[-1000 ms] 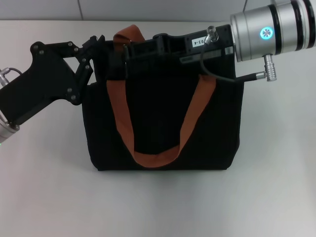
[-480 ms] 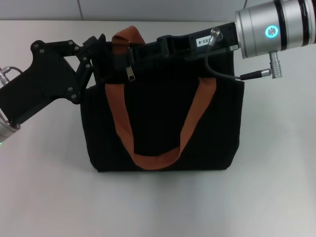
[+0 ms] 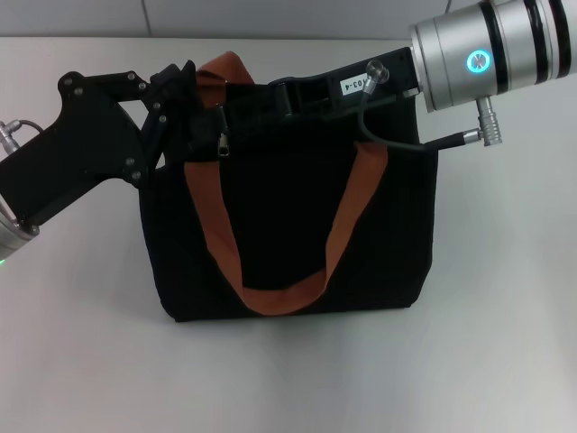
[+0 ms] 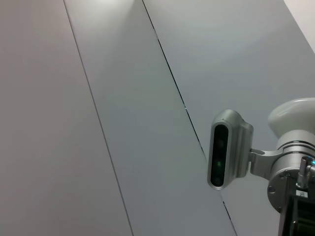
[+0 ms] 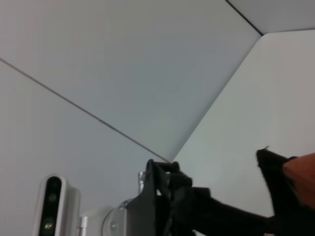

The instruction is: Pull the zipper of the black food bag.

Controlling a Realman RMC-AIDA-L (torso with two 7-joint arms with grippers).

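The bag [image 3: 297, 225] is stood upright on the worktop [image 3: 505, 361]. The zipper [image 3: 220, 144] is seen hanging at the bag's top edge, near its left corner. The left end effector [image 3: 180, 99] is closed on the bag's top left corner. The right end effector [image 3: 270, 97] is laid along the top edge; whether it is open cannot be told. A white label [image 3: 354, 84] on it is seen, partly legible as "03-4".

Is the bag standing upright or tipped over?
Upright. The bag stands on its base on the table, one handle hanging down its front, the left gripper and right gripper at its top edge.
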